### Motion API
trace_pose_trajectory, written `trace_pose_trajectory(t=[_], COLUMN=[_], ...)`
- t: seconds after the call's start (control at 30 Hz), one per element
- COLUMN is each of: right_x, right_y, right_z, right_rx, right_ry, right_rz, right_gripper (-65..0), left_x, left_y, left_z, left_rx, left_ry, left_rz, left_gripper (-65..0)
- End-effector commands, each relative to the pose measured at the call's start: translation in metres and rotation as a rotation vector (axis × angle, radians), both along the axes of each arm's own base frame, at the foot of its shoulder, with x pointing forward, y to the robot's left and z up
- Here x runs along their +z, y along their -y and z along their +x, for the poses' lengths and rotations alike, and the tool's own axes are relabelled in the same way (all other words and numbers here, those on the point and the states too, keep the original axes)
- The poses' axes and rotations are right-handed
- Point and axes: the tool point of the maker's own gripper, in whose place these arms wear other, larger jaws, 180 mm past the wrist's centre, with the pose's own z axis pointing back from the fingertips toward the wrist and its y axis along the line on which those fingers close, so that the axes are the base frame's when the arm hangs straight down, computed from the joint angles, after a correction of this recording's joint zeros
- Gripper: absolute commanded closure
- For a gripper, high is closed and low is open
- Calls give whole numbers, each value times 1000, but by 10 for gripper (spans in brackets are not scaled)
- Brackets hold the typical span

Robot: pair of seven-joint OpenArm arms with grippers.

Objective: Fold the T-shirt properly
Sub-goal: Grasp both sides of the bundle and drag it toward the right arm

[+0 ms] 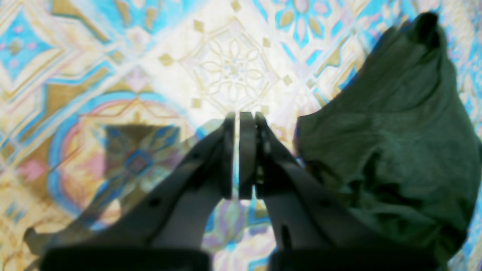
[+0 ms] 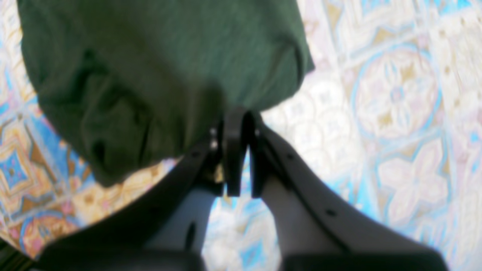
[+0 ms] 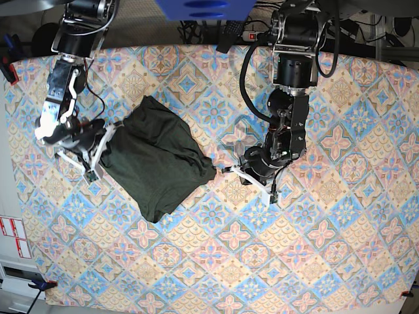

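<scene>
Olive T-shirt point(image 3: 159, 159) bunched on patterned tablecloth point(image 3: 327, 248), left gripper point(image 1: 240, 158) nearly closed, empty beside its hem, right gripper point(image 2: 241, 150) narrow, empty at its opposite edge.

1. T-shirt point(image 3: 159, 162): dark olive-green heathered knit, no print visible.
2. Lay bunched in a rumpled, roughly folded heap, creased along edges.
3. Sat on left-centre of patterned tabletop.
</scene>
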Motion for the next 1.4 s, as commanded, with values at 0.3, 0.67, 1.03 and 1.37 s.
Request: trace_pose_trajectory(t=[0.3, 0.67, 1.03, 1.37], right_x=[-7, -28, -53, -31], right_y=[6, -2, 6, 10], right_z=[54, 59, -4, -25], right_rx=[-49, -67, -63, -25], right_ry=[3, -45, -134, -104], right_rz=[102, 173, 111, 18], right_gripper=[-34, -34, -34, -34], left_x=[7, -32, -35, -8], left_y=[48, 82, 74, 80], left_z=[-6, -11, 26, 56], left_rx=[-73, -158, -122, -163], left_ry=[-22, -74, -45, 37], left_rz=[-61, -23, 13, 49], left_gripper=[0, 0, 0, 0])
